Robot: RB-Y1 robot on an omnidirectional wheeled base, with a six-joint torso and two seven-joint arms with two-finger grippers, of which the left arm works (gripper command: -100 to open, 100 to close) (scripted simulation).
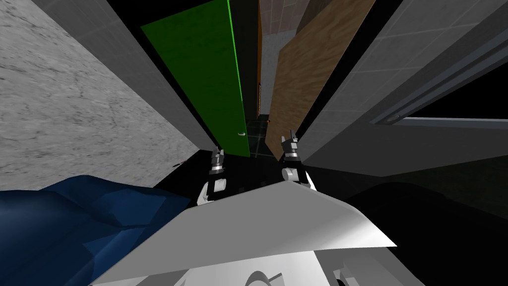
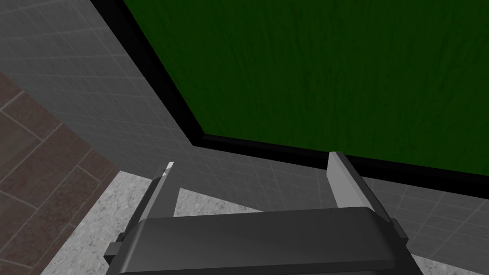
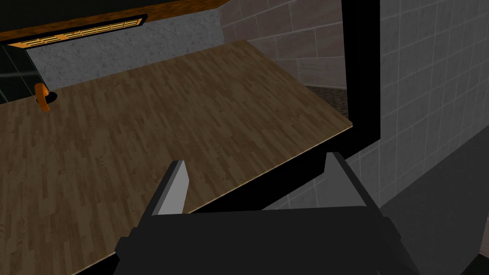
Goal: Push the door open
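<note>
2 doors stand ahead: the green door (image 1: 208,74) near my left gripper (image 2: 253,167), the wooden door (image 1: 302,84) near my right gripper (image 3: 260,167). Both claws are spread and empty. Driving in, I may snag a claw on the black frame (image 3: 360,71), or shove the wrong door.

White forearms (image 1: 203,194), dark joints (image 1: 219,184), thin light grey blade-like jaws on dark boxes (image 2: 258,238).

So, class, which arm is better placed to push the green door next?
Left, probably. The left end effector, open, faces the green door in its wrist view and sits close by its lower edge in the head view. The right end effector faces the brown wooden door instead.
</note>
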